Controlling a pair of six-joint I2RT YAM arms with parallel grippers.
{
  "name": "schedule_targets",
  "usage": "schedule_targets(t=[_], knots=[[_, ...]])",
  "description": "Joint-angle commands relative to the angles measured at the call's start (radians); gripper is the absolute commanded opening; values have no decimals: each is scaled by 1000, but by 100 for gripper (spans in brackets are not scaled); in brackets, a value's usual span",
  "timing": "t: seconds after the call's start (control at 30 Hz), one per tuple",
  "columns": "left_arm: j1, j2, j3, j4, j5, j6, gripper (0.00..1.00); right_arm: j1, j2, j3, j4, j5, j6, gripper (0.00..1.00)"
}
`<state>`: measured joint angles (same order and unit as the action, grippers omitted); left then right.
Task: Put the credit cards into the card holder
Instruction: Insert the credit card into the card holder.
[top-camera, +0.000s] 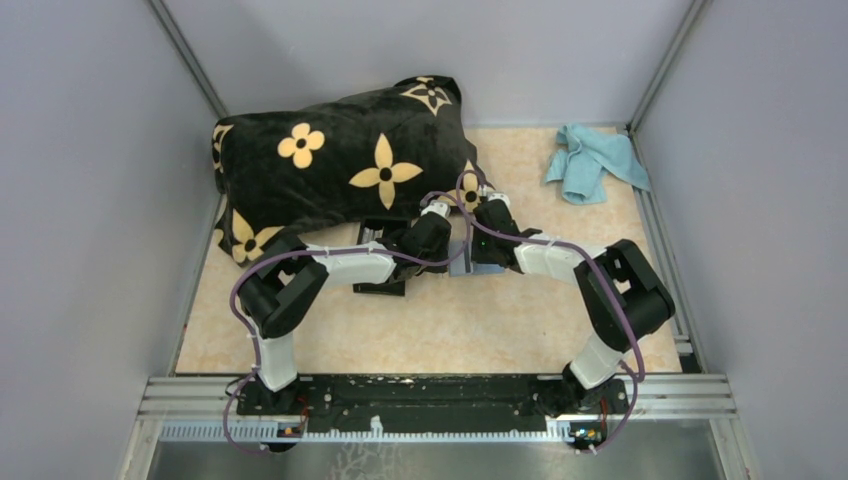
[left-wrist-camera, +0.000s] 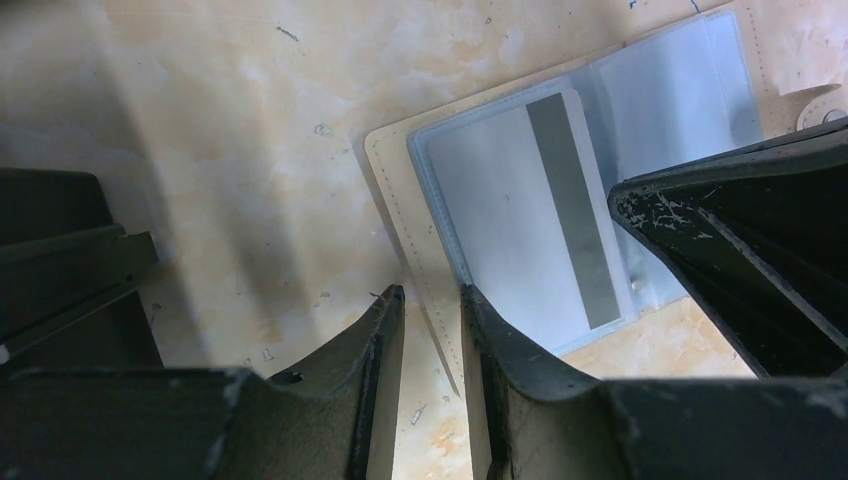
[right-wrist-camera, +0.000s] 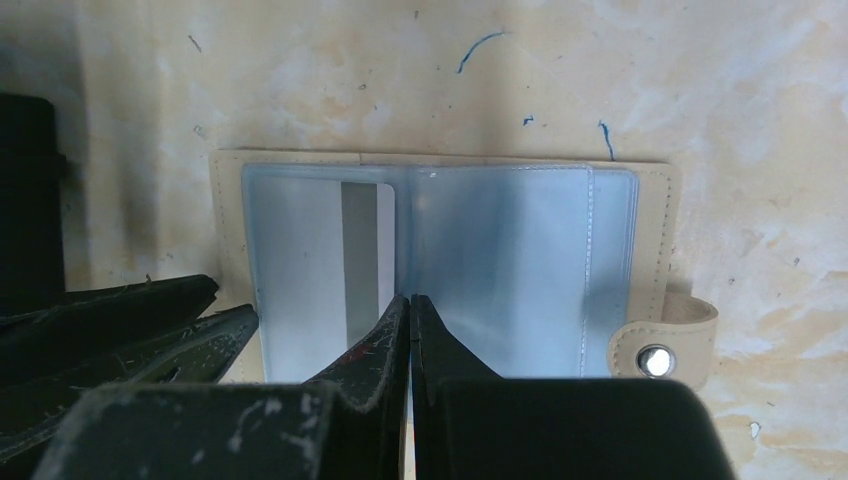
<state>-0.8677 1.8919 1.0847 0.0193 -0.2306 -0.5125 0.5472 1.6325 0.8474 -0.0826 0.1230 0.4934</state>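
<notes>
Left wrist view: card holder (left-wrist-camera: 386, 185) lies open and flat on the counter (left-wrist-camera: 250, 120), beige cover down, clear sleeves up. Grey card (left-wrist-camera: 500, 210) with a dark stripe sits inside one sleeve. Left end effector (left-wrist-camera: 432, 292) has its fingers a narrow gap apart, gripping nothing, with the cover's outer edge running under the gap. Right end effector (left-wrist-camera: 622, 198) enters from the right, over the sleeves. Dark boxy shape (left-wrist-camera: 60, 260) at the left edge, not identifiable here.

Right wrist view: shows the whole holder square-on. The carded sleeve is on the left and the other sleeve holds no visible card. A strap with a metal snap (right-wrist-camera: 655, 360) sticks out at the lower right, and blue pen marks (right-wrist-camera: 480, 45) lie beyond on the counter. Right fingers are pressed together, tips at the centre fold beside the card's stripe. The left end effector's tip reaches the holder's left edge.

Top view: only this view gives the layout. The holder (top-camera: 462, 262) is a small pale patch near the counter's middle, between the two wrists, close to the near edge of a black pillow (top-camera: 340, 160) with yellow flowers. Light blue cloth (top-camera: 590, 160) in the far right corner. Fingertips hidden under the wrists.
</notes>
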Motion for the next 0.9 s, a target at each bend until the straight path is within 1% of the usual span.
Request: schedule_targets(t=[0.0, 0.27, 0.43, 0.5, 0.57, 0.67, 0.7, 0.87], knots=[[5, 61, -14, -74, 39, -9, 35, 20, 10, 56, 17, -1, 6, 0], [5, 45, -14, -86, 23, -4, 36, 22, 10, 63, 9, 9, 3, 0], [4, -9, -11, -94, -8, -5, 41, 22, -13, 64, -5, 42, -7, 0], [5, -29, -4, -99, -20, -1, 45, 22, -31, 68, -9, 47, -15, 4], [5, -45, 14, -110, -31, 4, 47, 22, -47, 71, -10, 48, -24, 11], [6, -72, 37, -135, -50, 10, 49, 22, -64, 81, -19, 46, -38, 24], [6, -83, 41, -141, -55, 11, 49, 22, -69, 85, -22, 45, -42, 26], [5, -159, 28, -168, -83, -5, 51, 27, -115, 106, -40, 35, -61, 32]])
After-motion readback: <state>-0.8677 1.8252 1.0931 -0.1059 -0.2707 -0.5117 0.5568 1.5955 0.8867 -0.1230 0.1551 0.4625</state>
